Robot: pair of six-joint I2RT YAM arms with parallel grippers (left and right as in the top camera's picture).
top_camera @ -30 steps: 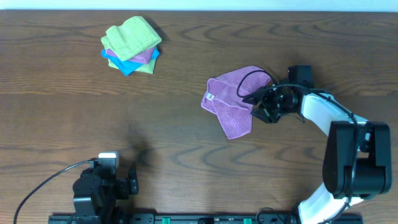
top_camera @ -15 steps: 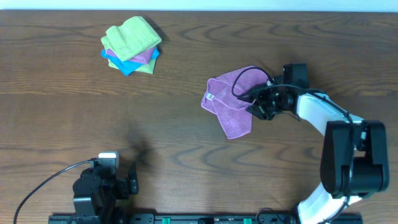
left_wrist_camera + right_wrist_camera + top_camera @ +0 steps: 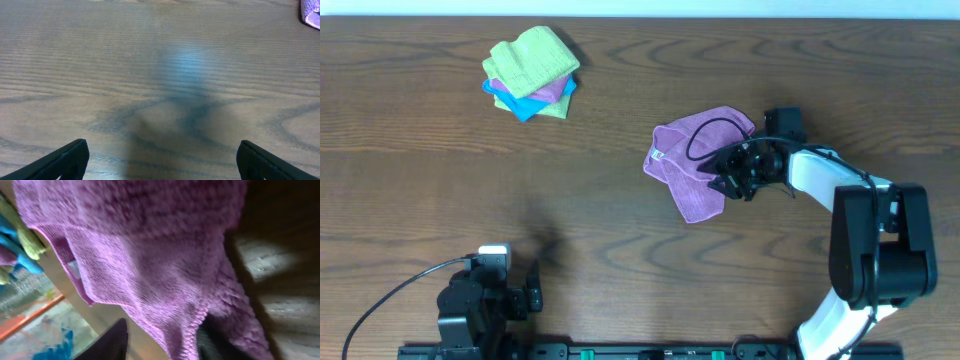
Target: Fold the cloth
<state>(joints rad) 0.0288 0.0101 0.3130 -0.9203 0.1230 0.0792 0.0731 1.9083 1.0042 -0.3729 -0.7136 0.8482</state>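
The purple cloth [image 3: 692,160] lies crumpled on the wooden table right of centre, with a white tag at its left edge. My right gripper [image 3: 730,180] sits at the cloth's lower right edge. In the right wrist view the purple cloth [image 3: 150,255] fills the frame and its hem runs between my two fingers [image 3: 162,342], which are closing on it. My left gripper [image 3: 160,160] is open and empty over bare table at the front left, where it also shows in the overhead view [image 3: 532,292].
A stack of folded cloths [image 3: 531,72], green on top over pink and blue, lies at the back left. It shows blurred at the left edge of the right wrist view [image 3: 15,240]. A black cable loops over the purple cloth.
My right gripper has moved a little to the left, further over the cloth's right side. The left arm has not moved.
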